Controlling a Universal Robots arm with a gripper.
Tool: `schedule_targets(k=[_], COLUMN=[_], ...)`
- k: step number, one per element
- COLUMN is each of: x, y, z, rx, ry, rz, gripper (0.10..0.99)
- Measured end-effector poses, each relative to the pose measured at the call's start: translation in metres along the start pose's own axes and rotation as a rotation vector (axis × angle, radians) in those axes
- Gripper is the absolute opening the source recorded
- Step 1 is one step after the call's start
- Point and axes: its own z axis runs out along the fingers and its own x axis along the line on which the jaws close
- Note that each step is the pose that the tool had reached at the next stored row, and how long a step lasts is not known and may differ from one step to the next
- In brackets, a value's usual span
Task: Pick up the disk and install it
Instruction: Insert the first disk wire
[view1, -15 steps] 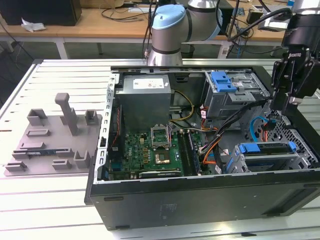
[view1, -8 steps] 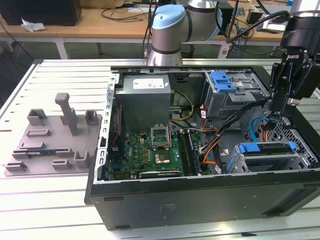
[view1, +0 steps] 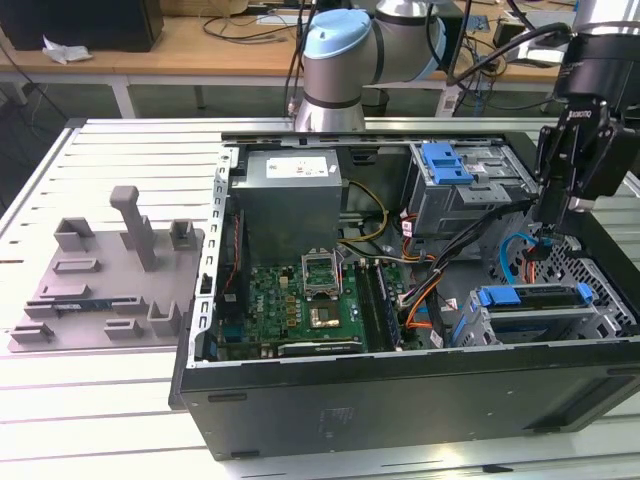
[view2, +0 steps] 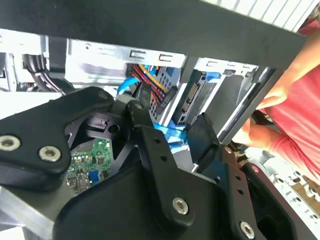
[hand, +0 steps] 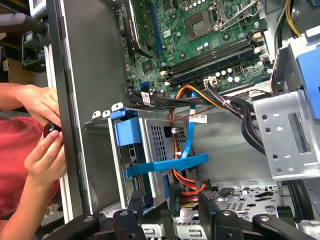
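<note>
While the gripper (hand: 171, 200) hangs open and empty over the cage (view1: 520, 325), the disk (view1: 545, 296) appears seated there, at the exterior view's near right (blue bracket showing). It is judged stiff, weighty and shock-sensitive, best gripped across its bracketed edges.

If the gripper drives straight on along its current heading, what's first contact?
Probably the orange cable bundle next to the drive cage; it sits ahead of the gripper in the first wrist view. Depth unclear.
</note>
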Motion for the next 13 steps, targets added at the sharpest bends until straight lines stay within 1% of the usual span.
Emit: schedule_targets(k=[5,7,9,13], x=[0.008,0.0089,0.0088,0.0085], y=[-0.0035,-0.0046,-0.0046,-0.0047], z=[0.0056,0.0063,0.0066,0.0071], rx=[0.0,-0.001,-0.002,-0.003], ry=[0.0,-0.0002,-0.0001,-0.0002], rz=[0.001,0.002,0.003,0.005], gripper=[0.565,0.565,0.412,0.412])
